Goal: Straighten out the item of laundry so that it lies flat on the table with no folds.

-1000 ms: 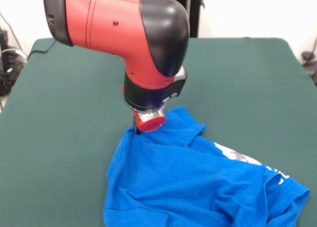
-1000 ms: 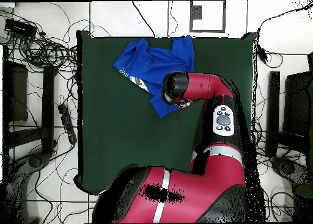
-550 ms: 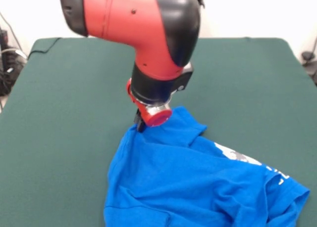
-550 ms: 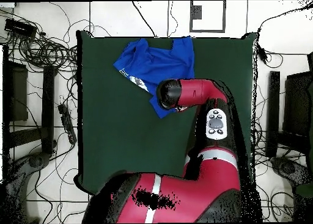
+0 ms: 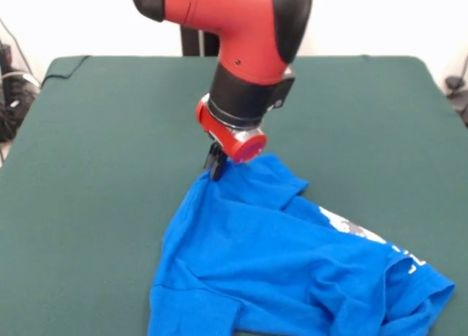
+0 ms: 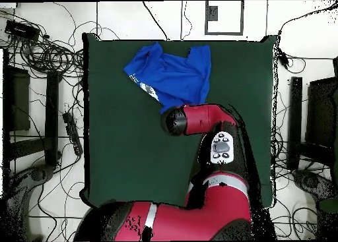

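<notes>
Cable tangle [image 6: 46,51], tiled floor [image 6: 142,18]

pale tiled floor [image 6: 165,18] all round, black cables [image 6: 46,51] tangled at one side, dark equipment racks [image 6: 16,97] along both sides. plain white wall [image 5: 380,17] behind, even light.

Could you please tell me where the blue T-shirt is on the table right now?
In the front view the T-shirt lies crumpled at the lower right of the green table, its upper tip at the gripper.
</notes>
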